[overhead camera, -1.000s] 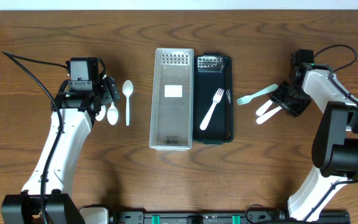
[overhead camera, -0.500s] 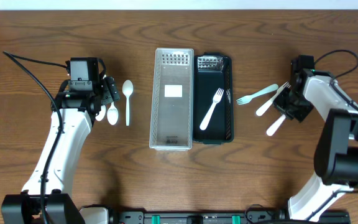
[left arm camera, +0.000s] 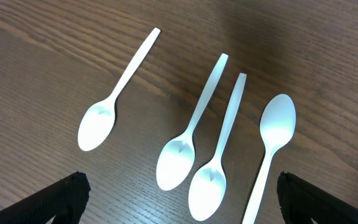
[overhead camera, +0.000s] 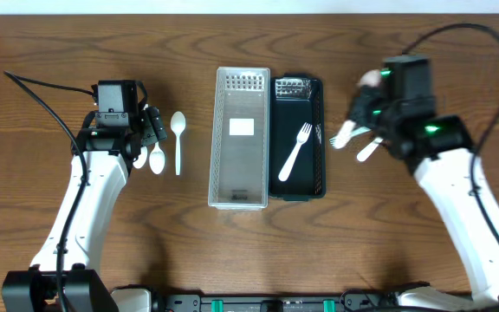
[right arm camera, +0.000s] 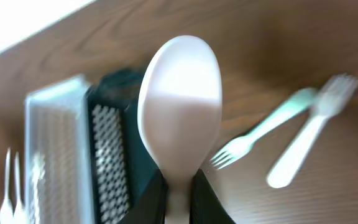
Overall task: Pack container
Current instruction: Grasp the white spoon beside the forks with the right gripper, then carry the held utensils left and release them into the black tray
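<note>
A clear open container (overhead camera: 241, 139) and a black tray (overhead camera: 319, 113) lie side by side at mid-table. A white fork (overhead camera: 294, 152) lies in the tray. My right gripper (overhead camera: 364, 102) is shut on a white spoon (right arm camera: 179, 106), held in the air just right of the tray (right arm camera: 120, 124). Below it a mint fork (overhead camera: 345, 136) and a white fork (overhead camera: 369, 149) lie on the table. My left gripper (overhead camera: 150, 126) is open over several white spoons (left arm camera: 191, 134). One of these spoons (overhead camera: 178, 139) lies nearest the container.
The clear container also shows in the right wrist view (right arm camera: 55, 143), blurred, left of the tray. The mint fork (right arm camera: 266, 130) and the white fork (right arm camera: 309, 137) lie on bare wood to the right. Cables run along both arms.
My right gripper has lifted a white spoon off the table and carried it up and left toward the black tray. The left arm has not moved.
</note>
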Robot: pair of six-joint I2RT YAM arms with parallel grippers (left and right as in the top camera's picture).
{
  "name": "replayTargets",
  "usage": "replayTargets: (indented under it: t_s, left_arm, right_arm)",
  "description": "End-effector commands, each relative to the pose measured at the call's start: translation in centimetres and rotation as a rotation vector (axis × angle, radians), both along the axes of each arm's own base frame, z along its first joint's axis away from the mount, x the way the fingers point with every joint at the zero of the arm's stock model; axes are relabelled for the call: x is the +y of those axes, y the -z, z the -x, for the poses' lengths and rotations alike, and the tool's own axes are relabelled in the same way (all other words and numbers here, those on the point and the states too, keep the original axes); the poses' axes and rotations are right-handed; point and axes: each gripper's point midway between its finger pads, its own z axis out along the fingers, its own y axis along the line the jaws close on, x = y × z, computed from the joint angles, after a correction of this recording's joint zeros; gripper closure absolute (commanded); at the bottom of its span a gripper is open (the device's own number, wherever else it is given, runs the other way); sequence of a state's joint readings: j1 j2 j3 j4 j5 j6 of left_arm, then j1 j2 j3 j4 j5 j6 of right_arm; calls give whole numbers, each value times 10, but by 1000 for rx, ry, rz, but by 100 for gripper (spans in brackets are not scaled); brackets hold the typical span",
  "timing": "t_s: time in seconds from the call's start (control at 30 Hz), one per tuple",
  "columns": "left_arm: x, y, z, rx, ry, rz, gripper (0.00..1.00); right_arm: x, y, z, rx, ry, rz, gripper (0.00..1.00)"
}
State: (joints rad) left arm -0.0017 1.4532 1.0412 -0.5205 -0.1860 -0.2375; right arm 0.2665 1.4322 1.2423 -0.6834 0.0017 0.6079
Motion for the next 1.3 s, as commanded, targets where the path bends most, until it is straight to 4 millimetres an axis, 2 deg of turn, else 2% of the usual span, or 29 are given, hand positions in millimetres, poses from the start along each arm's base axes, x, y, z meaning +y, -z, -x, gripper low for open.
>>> replayTargets:
  t_s: [0.0,0.1,0.2,0.23,0.27,0.37,0.47,0.57,0.67,0.73,0.8,0.87,1.0,1.1,1.2,1.27]
  left_arm:
    - [0,-4,-3,-7,6,-5,2]
    - [0,-4,-3,-7,6,-5,2]
    - [0,-4,-3,-7,6,-5,2]
    - [0,-4,-3,-7,6,-5,2]
    - [0,-4,-3,-7,6,-5,2]
    - [0,-4,-3,-7,6,-5,2]
    - [0,-4,-3,-7,6,-5,2]
    - [0,-4,-3,-7,6,-5,2]
    - [0,-4,-3,-7,6,-5,2]
    - [0,-4,-3,-7,6,-5,2]
    - [0,-4,-3,-7,6,-5,2]
    - [0,-4,-3,-7,6,-5,2]
    - [0,-4,-3,-7,6,-5,2]
    - [0,-4,-3,-7,6,-5,2]
    - [0,-4,-3,-7,6,-5,2]
    - [0,-4,-3,-7,6,-5,2]
  right_arm:
    - [35,44,8,106,-107,46,99]
    - [62,91,12,211,-174,78,99]
    - [85,126,15,270,-248,84,99]
    - [94,134,15,271,-294,88,97]
    - [100,139,14,267,-325,95,87]
    - [105,134,9,240,-352,102,50]
    - [97,103,-4,170,-337,93,36]
    - [67,61,-22,74,-250,94,32]
    - [12,31,-36,7,-87,120,29]
    - [-32,26,-40,14,49,141,31]
    - [-73,34,-36,63,171,159,34]
    - [-108,50,-27,141,277,166,36]
    - [-150,93,-8,314,397,164,39]
    - [-159,124,-2,412,413,165,39]
    - [-155,151,0,481,396,150,39]
    - [-153,161,1,505,390,151,38]
